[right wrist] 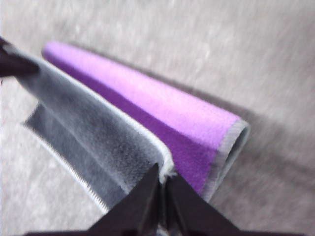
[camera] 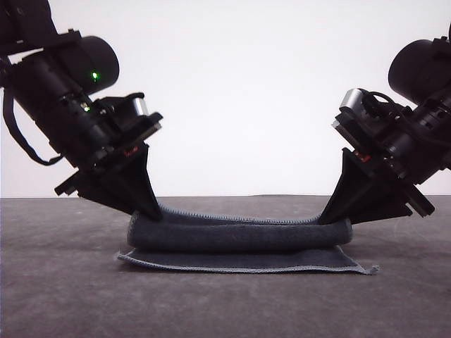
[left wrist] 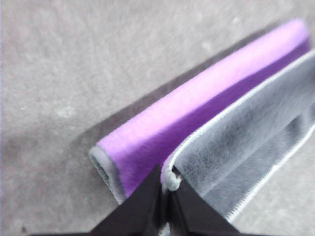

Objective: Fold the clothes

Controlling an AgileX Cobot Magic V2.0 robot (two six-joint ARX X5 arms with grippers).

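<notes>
Nearest the front camera lies the cloth [camera: 239, 243] on the table [camera: 63, 296], its flat grey layer reaching forward beyond both sets of fingers. Left fingers [left wrist: 166, 194] and right fingers [right wrist: 162, 194] are each clenched on a corner of its stitched edge, carrying it over. Both corners should probably travel level and together, landing square on the lower edge. Purple shows inside the rolled fold just beyond the fingertips.

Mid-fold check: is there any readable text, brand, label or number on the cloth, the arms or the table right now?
None can be read.
Cloth: no print or label in view; grey and purple faces plain.
Left gripper and right gripper: both pinch the cloth's edge; black housings show no legible marking, only a green light on the left arm.
Table: plain grey.
</notes>
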